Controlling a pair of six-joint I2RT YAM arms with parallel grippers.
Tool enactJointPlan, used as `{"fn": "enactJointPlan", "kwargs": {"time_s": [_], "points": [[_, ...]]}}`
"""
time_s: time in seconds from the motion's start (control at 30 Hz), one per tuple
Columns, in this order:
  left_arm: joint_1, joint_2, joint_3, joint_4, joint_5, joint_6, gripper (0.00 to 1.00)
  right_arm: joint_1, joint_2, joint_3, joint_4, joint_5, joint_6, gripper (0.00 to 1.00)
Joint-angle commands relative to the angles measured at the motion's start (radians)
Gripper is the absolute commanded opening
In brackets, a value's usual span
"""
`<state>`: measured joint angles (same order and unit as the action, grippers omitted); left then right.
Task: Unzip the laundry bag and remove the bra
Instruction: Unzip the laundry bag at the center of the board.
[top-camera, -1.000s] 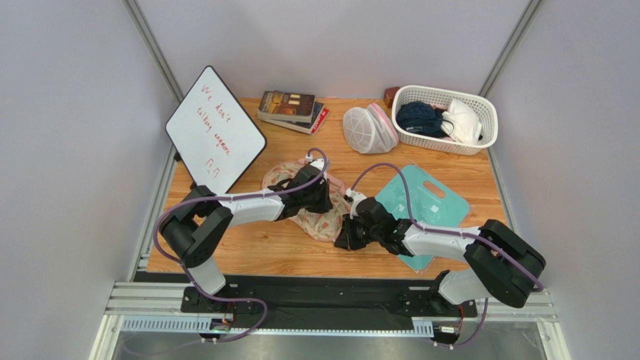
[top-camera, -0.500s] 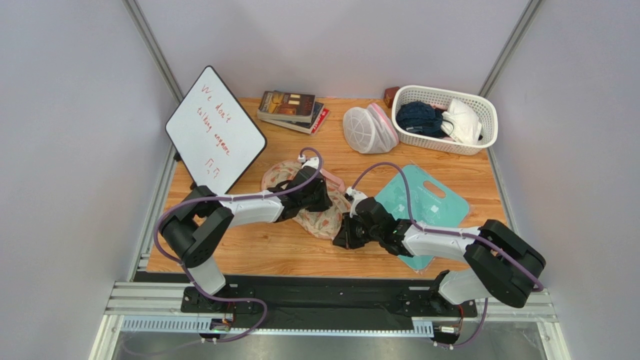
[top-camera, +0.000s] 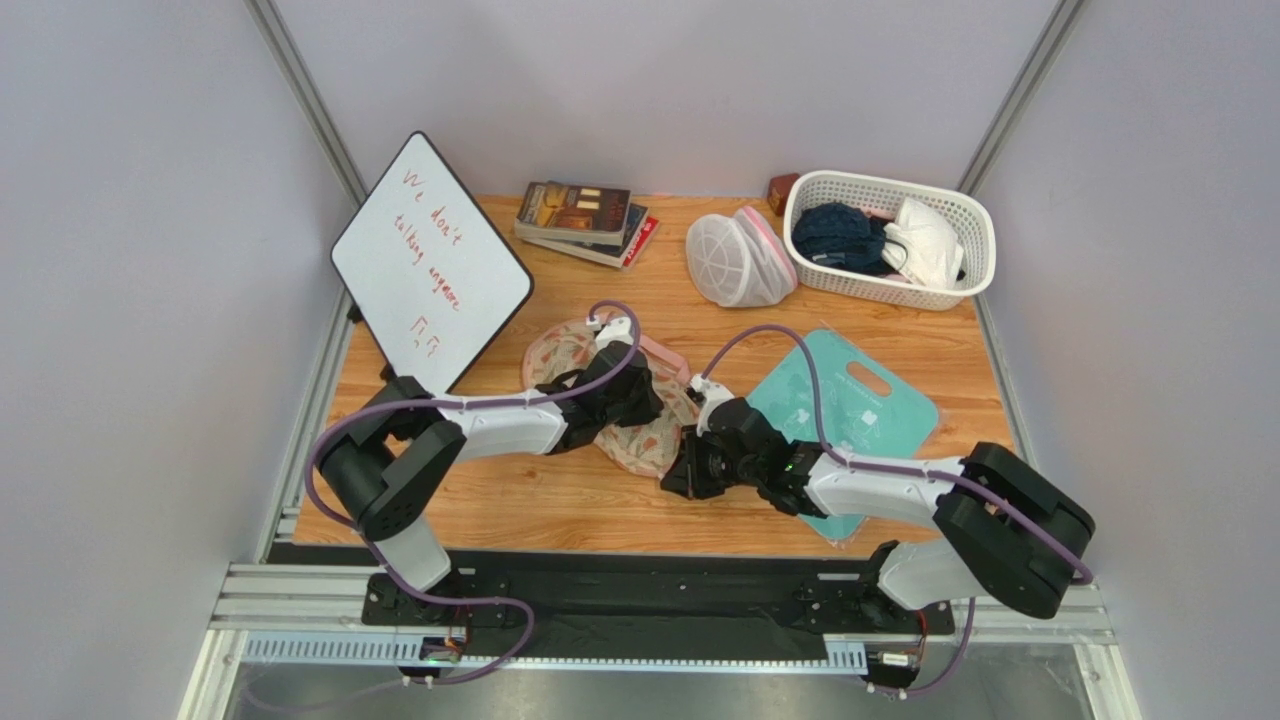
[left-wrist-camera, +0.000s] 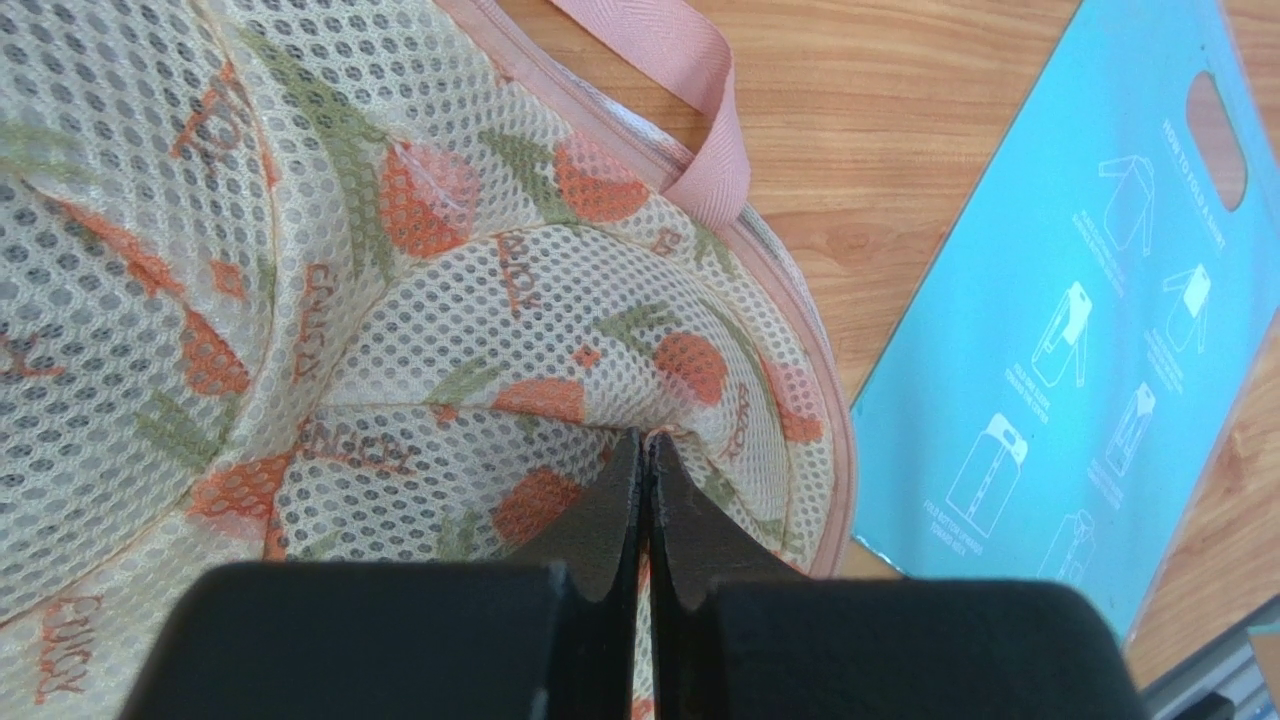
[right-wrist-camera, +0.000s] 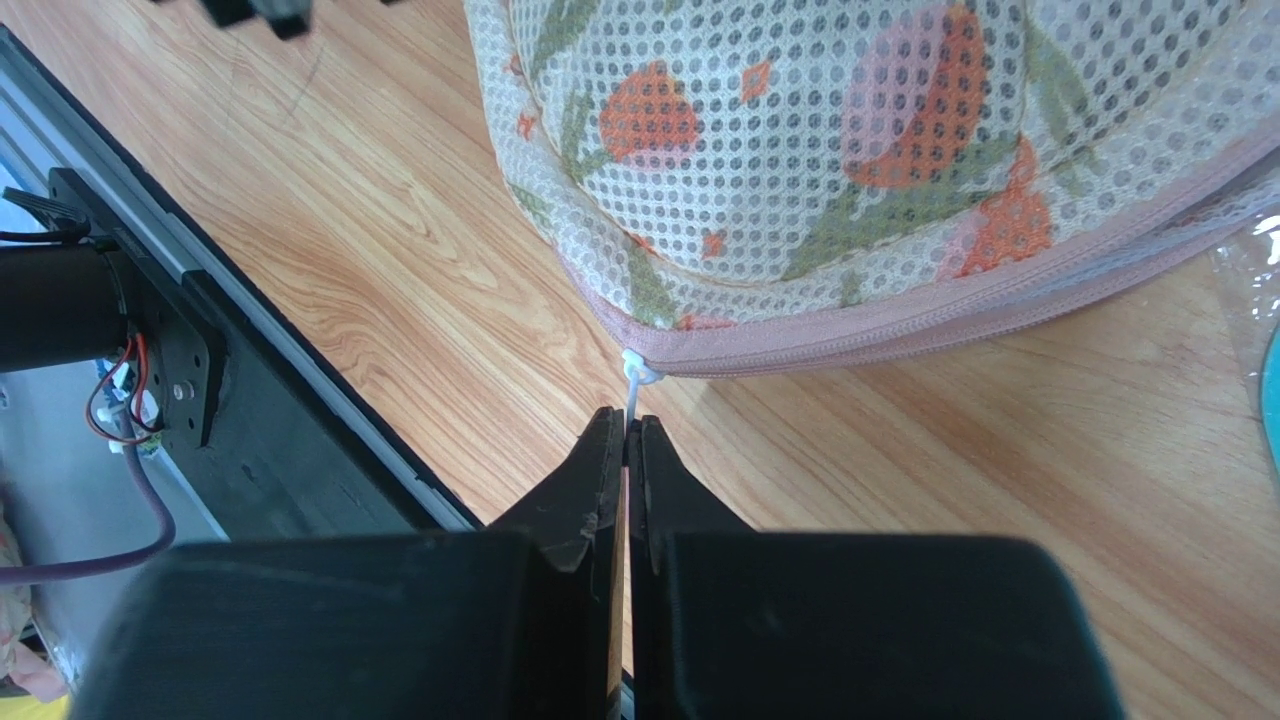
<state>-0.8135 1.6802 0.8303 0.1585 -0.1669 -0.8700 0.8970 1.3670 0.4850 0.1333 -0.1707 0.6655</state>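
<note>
**Wood table (top-camera: 496, 518), laundry bag (top-camera: 643, 447) at its middle, both pincers closed**

Your laundry bag lies flat mid-table between the two arms. Left gripper (left-wrist-camera: 646, 443): jaws pressed together, tips on the bag's printed mesh top; you can't tell whether cloth is caught. Right gripper (right-wrist-camera: 625, 431): jaws pinching the white zipper pull (right-wrist-camera: 637, 386) at the bag's pink-edged rim.

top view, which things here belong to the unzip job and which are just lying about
Job in hand:
- laundry bag
- zip pull
- left gripper, shut on the bag's mesh
- right gripper, shut on the zip pull

Lying about:
- whiteboard
- books
- white mesh dome bag
- basket of clothes
- teal board
</note>
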Motion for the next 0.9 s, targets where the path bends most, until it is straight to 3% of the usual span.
{"fn": "enactJointPlan", "kwargs": {"time_s": [0.0, 0.43, 0.53, 0.57, 0.67, 0.87], "points": [[-0.001, -0.02, -0.023, 0.01, -0.102, -0.035, 0.0, 0.023, -0.057, -0.006, 0.023, -0.02, 0.013, 0.0], [-0.003, -0.174, -0.011, -0.099, 0.022, 0.144, 0.0, -0.184, -0.128, 0.01, -0.104, -0.07, -0.118, 0.0], [-0.007, -0.198, -0.017, -0.103, 0.073, 0.181, 0.22, -0.227, -0.102, 0.03, -0.11, -0.09, -0.151, 0.0], [-0.009, -0.207, -0.019, -0.105, 0.079, 0.196, 0.4, -0.236, -0.095, 0.036, -0.112, -0.101, -0.161, 0.0], [-0.026, -0.231, -0.007, -0.146, 0.095, 0.267, 0.56, -0.273, -0.065, 0.055, -0.112, -0.134, -0.193, 0.0], [-0.032, -0.206, -0.017, -0.255, 0.148, 0.347, 0.67, -0.316, -0.01, 0.101, -0.126, -0.173, -0.237, 0.0]]}}
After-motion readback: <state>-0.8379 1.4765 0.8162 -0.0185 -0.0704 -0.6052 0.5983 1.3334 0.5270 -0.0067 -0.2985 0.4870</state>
